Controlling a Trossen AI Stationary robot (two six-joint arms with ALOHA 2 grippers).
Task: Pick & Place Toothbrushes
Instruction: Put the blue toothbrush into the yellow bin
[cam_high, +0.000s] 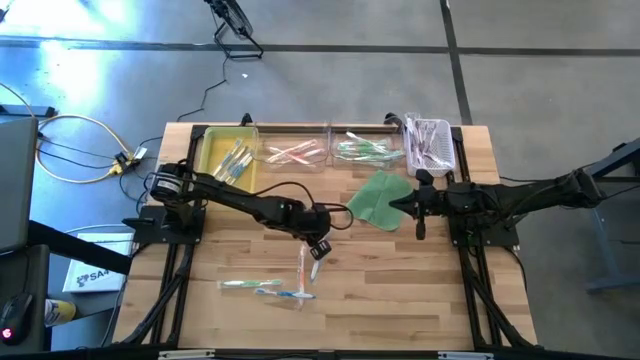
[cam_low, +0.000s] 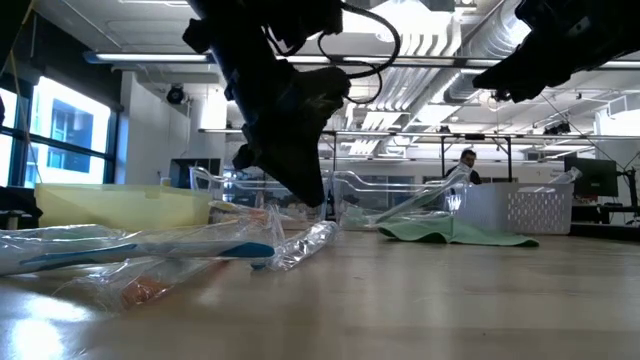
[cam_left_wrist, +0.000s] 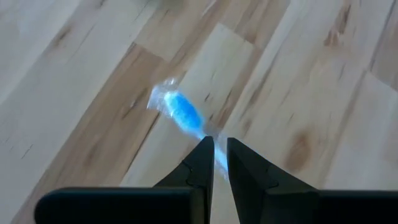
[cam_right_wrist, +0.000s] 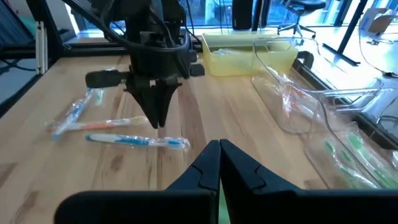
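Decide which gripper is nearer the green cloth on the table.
Right. The right gripper hangs just beside the green cloth, at the edge facing its arm. The left gripper is farther off slightly open and empty above a blue toothbrush.

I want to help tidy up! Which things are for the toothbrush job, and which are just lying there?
For the job: blue toothbrush lying below the left gripper; loose toothbrushes on the table; sorted toothbrushes; yellow bin, clear bins, white basket.
Just lying about: green cloth; yellow cable. The right gripper waits, shut, by the cloth.
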